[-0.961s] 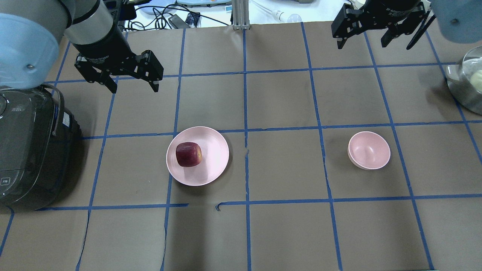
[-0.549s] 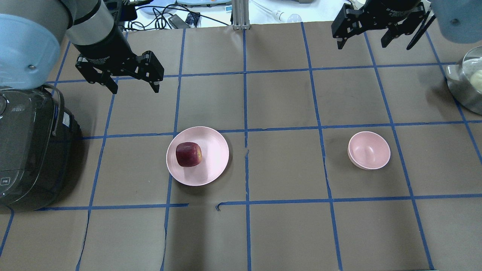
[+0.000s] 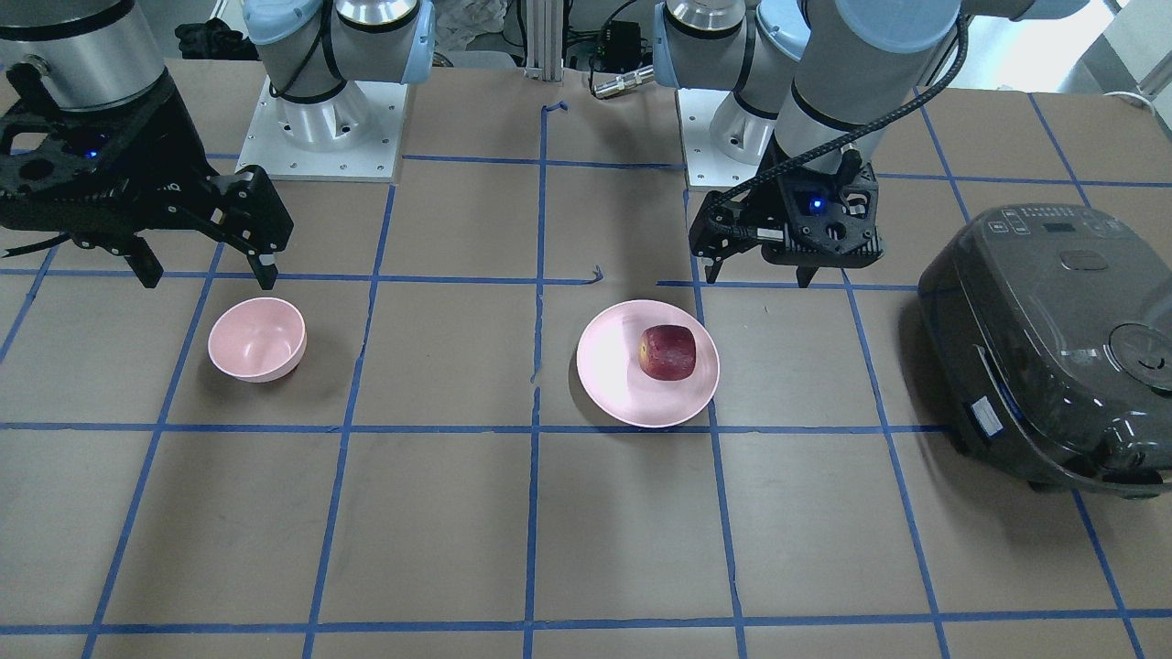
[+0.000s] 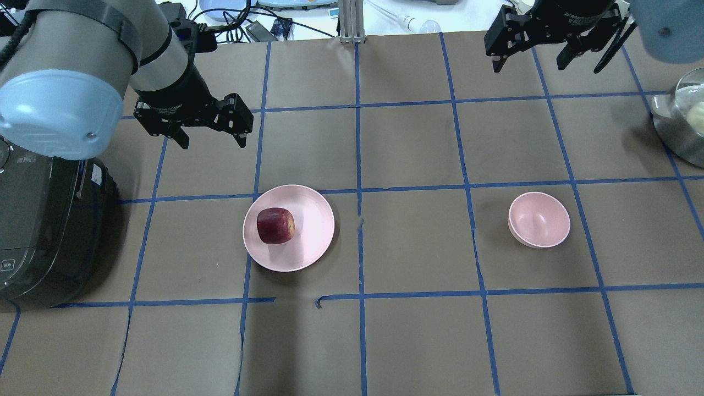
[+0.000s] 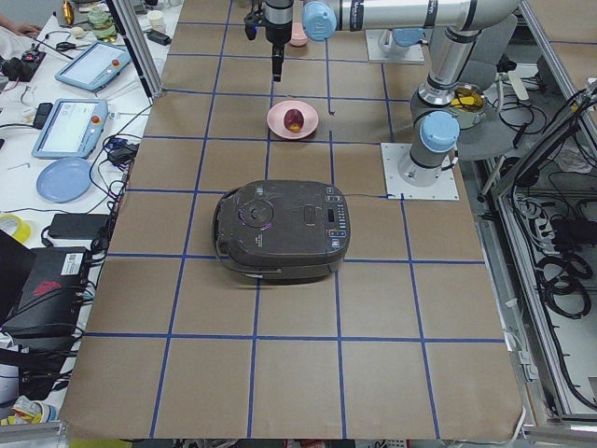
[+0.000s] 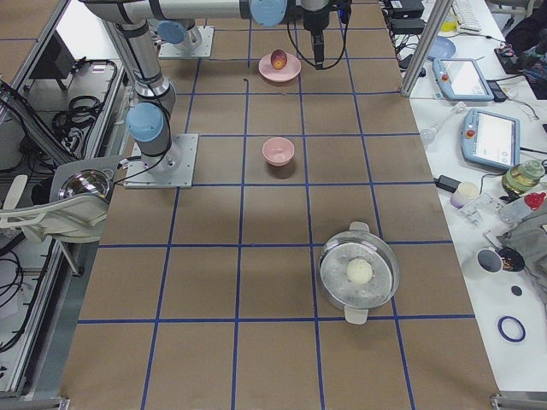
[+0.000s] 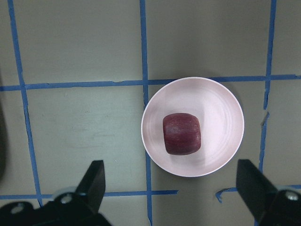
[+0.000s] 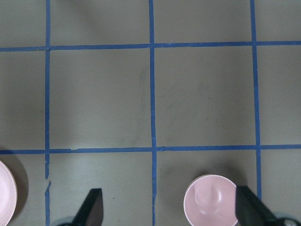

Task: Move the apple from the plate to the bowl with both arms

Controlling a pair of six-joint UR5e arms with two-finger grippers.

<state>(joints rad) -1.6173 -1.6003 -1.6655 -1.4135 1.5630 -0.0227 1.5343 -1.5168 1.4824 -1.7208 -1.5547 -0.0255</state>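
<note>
Black left claw (image 4: 213, 144) has moved nearer the plate (image 4: 314, 234).

Robotics lab, test cell. Arms (image 5: 420, 17) bolted to base plates (image 3: 275, 151) on a surface (image 4: 407, 341) papered brown and gridded with blue tape (image 4: 358, 137). Aluminium frame post (image 4: 347, 22), loose cables (image 5: 560, 275), and what look like teach pendants (image 6: 491, 137) off to the side.
</note>
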